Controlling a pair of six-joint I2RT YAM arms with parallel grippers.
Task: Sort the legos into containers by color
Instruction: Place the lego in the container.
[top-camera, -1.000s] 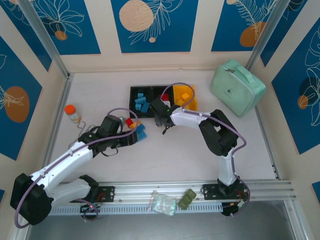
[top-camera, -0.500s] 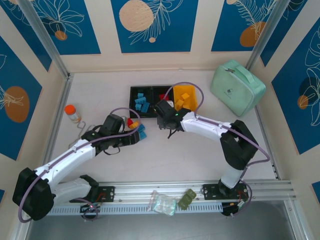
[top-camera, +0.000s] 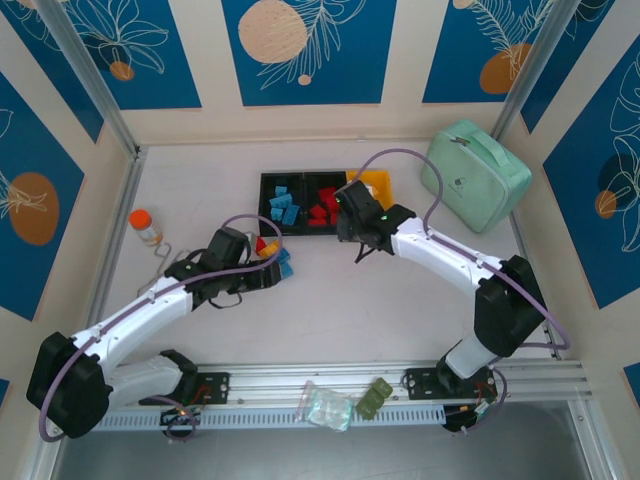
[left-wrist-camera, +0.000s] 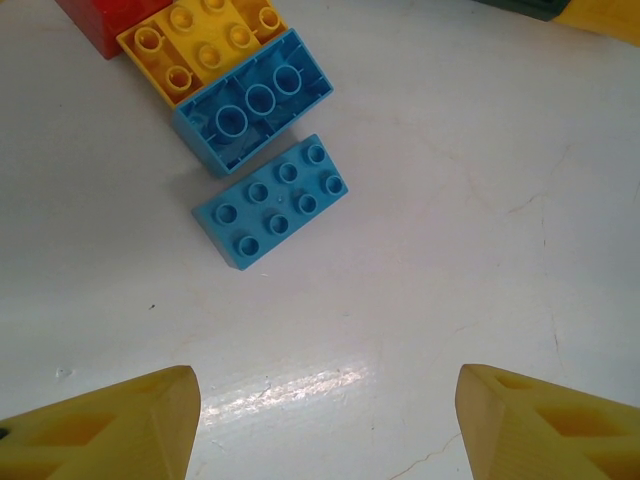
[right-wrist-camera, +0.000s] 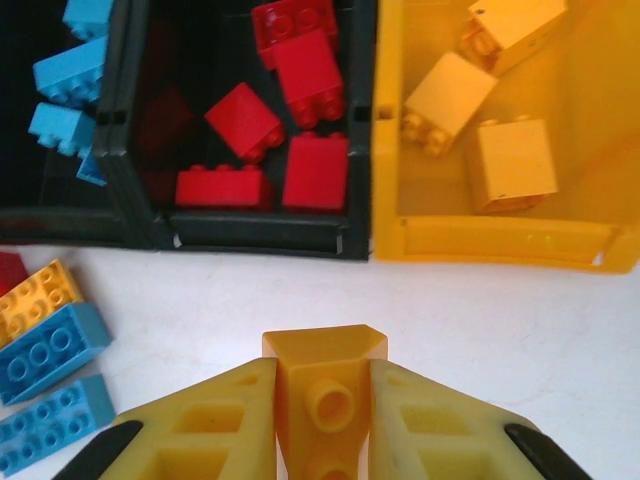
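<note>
The left gripper (left-wrist-camera: 325, 395) is held released, its fingers spread wide over bare table. Just beyond it a loose cluster of legos (left-wrist-camera: 250, 110) is seen: two blue bricks, one yellow, one red, packed close together. Past these the containers (top-camera: 264, 190) are joined in a row. Blue bricks are gathered in the left black bin (right-wrist-camera: 60, 222), red in the middle black bin (right-wrist-camera: 260, 240), and yellow in the yellow bin (right-wrist-camera: 500, 245). A yellow brick (right-wrist-camera: 325, 365) is clamped by the right gripper (right-wrist-camera: 322, 420), near the bins' front edge.
</note>
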